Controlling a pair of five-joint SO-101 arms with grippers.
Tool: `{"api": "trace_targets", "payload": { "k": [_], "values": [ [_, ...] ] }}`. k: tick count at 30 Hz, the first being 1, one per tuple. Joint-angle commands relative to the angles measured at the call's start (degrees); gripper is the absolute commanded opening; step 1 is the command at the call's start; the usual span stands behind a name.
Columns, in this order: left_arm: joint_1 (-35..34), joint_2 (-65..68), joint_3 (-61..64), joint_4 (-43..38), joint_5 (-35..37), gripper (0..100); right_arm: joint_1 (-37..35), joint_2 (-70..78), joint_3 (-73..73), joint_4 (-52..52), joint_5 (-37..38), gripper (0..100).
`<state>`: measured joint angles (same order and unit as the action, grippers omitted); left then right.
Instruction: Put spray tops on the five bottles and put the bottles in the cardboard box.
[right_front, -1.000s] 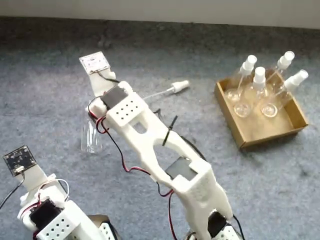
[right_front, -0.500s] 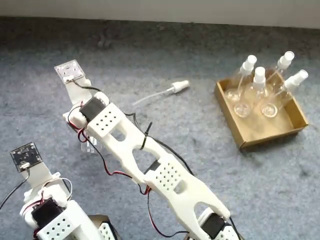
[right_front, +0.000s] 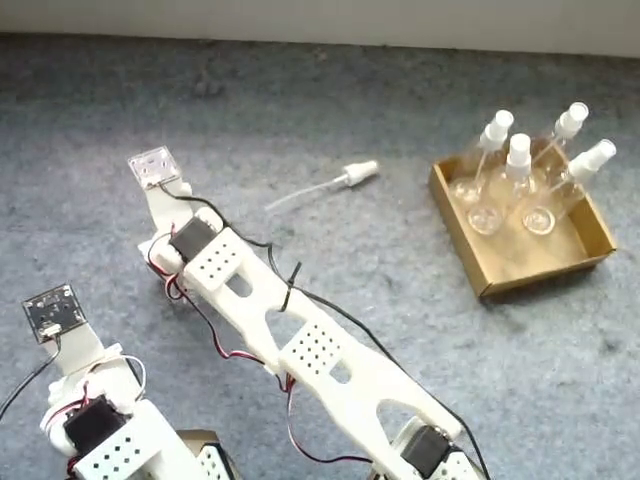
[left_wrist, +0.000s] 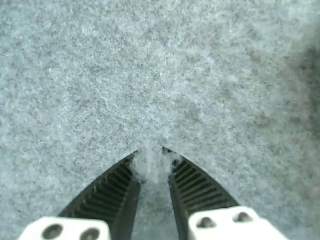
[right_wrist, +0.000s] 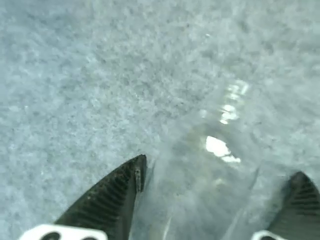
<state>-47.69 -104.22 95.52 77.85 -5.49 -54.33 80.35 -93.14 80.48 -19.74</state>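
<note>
The clear bottle (right_wrist: 210, 192) sits between the fingers of my right claw (right_wrist: 220, 167), which is spread wide around it. I cannot tell whether either pad touches the plastic. From above, my right arm (right_front: 300, 350) stretches across to the left half of the grey surface (right_front: 450, 340), covering that spot. One loose spray top (right_front: 352, 175) lies on its side toward the far edge, near the middle, with its thin tube pointing left. The cardboard box (right_front: 500, 272) sits by the right edge and holds four bottles (right_front: 485, 215), each capped with a white spray top. My left claw (left_wrist: 151, 151) hangs over carpet at the near left corner, fingers drawn almost together, gripping nothing.
</note>
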Motion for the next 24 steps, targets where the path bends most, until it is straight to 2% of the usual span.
{"api": "trace_targets", "payload": {
  "k": [1, 5, 9, 16, 21, 24],
  "values": [
    [0.8, -0.6, 0.7, -0.6, -0.5, 1, -0.6, -1.4, -7.3, 2.1, -0.6, 15.7],
    [0.8, -0.6, 0.7, -0.6, -0.5, 1, -0.1, -2.7, -8.2, 2.6, -0.5, 0.2],
    [0.8, -0.6, 0.9, -0.6, -0.5, 1, 0.5, -4.4, -8.3, 3.1, -0.2, 0.9],
    [0.8, -0.6, 0.9, -0.6, -0.5, 1, 2.2, -13.7, -8.3, 12.4, 0.8, 1.2],
    [0.8, -0.6, 1.0, -0.6, -0.5, 1, 5.8, -21.8, -8.2, 18.1, 13.7, 1.2],
    [0.8, -0.6, 1.0, -0.6, -0.5, 1, 7.9, -26.3, -8.2, 20.8, 15.3, 1.2]
  ]
}}
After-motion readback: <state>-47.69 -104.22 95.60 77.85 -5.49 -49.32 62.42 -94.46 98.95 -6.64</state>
